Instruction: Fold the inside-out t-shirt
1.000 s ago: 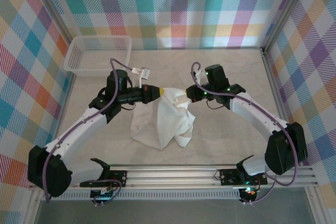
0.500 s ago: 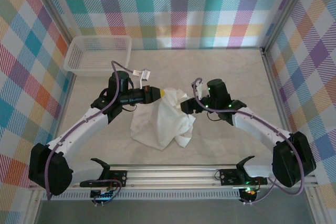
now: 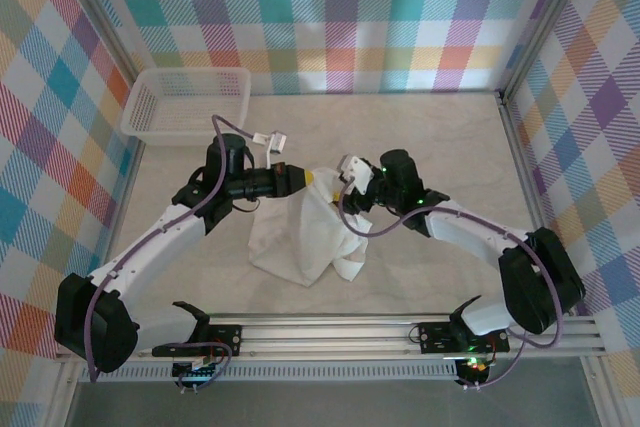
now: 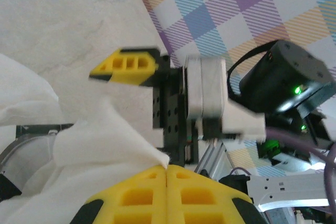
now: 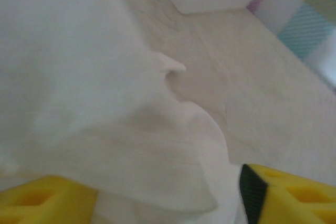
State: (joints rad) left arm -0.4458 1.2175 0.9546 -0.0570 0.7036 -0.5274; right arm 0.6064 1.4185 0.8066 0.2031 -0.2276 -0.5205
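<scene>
T-shirt (image 3: pixel 305 237) hangs bunched over mid-table, pinched tight in the left gripper (image 4: pixel 167 169). The right gripper (image 5: pixel 168 192) has just let go, jaws spread wide around loose cloth. Looks like a regrasp; folding hasn't started.

Blurred t-shirt (image 5: pixel 94 77) covers part of the right gripper (image 5: pixel 157 198), cropped at bottom edge
</scene>
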